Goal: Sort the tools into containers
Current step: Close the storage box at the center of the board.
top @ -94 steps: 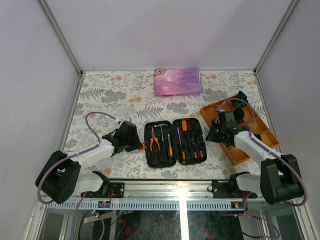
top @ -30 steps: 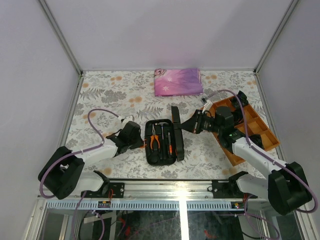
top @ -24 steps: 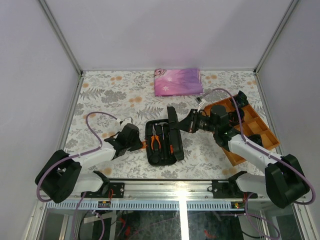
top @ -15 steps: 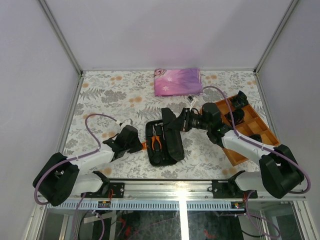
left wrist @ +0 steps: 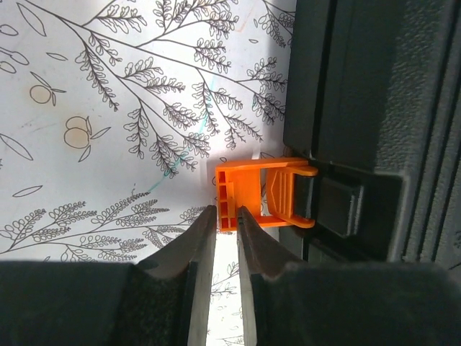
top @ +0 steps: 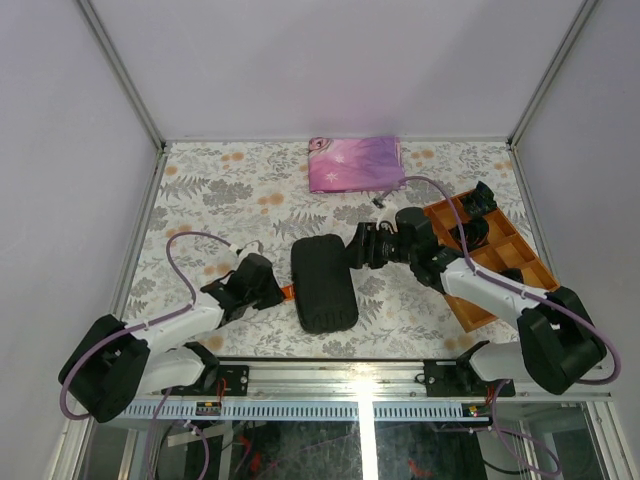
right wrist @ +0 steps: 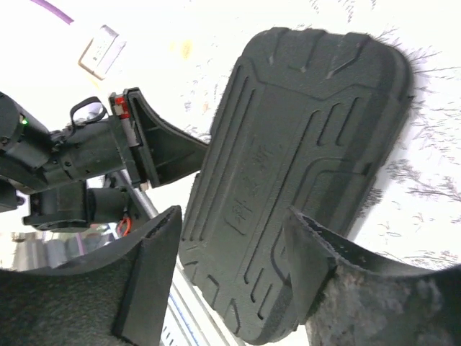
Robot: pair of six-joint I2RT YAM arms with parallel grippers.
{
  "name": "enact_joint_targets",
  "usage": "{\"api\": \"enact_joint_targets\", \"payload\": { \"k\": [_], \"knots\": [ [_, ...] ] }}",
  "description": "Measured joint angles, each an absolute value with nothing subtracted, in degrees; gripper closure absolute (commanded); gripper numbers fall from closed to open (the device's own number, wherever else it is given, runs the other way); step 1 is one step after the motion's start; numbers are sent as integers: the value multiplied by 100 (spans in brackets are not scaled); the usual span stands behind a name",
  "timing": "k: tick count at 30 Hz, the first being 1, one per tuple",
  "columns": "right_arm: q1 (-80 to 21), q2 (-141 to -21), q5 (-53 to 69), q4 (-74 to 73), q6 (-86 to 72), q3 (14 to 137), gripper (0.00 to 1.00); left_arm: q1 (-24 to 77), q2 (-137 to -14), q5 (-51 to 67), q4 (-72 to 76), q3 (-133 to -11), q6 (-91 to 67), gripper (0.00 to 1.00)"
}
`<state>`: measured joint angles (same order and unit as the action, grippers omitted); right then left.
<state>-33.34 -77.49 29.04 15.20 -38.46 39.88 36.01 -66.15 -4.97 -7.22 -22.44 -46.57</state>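
Observation:
The black tool case (top: 322, 283) lies shut on the flowered table, its ribbed lid (right wrist: 302, 158) facing up. The tools are hidden inside it. My left gripper (top: 281, 292) reaches the case's left side, and its fingertips (left wrist: 225, 216) are shut on the edge of an orange latch (left wrist: 263, 192) that sticks out from the case wall (left wrist: 389, 108). My right gripper (top: 352, 252) hovers at the case's upper right corner. Its jaws stand wide open over the lid (right wrist: 234, 223) with nothing between them.
An orange divided tray (top: 520, 262) with black items in it stands at the right, under the right arm. A folded pink-purple cloth (top: 356, 163) lies at the back. The metal frame rail (top: 350, 372) runs along the near edge.
The right gripper swung the case's lid over to the left until it shut, then opened and let go. The left gripper stayed on the orange latch.

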Motion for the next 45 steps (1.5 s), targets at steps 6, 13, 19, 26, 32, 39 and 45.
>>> {"api": "enact_joint_targets", "payload": {
  "k": [6, 13, 19, 26, 32, 39, 45],
  "knots": [
    [-3334, -7369, 2272, 1055, -3461, 3986, 0, 3603, -6420, -513, -899, -2239, -4652, 73],
    [-3334, -7623, 2145, 847, -3277, 3815, 1, 3603, -6112, -499, -976, -2237, -4646, 55],
    [-3417, -7907, 2145, 932, -3352, 3730, 1, 3603, -5798, -462, -967, -2206, -4668, 34],
    [-3739, -8711, 2128, 838, -3446, 4007, 1, 3601, -5616, -296, -904, -2027, -4759, 11],
    [-3822, -9085, 2038, 738, -3452, 4351, 0, 3603, -5446, -139, -652, -1938, -4978, 5],
    [-3830, -9240, 1975, 460, -3454, 4584, 13, 3603, -5288, 5, -445, -1802, -5256, 5],
    [-3859, -9255, 1828, 287, -3564, 4670, 19, 3603, -5638, 213, -108, -1750, -5531, 5]
  ]
}}
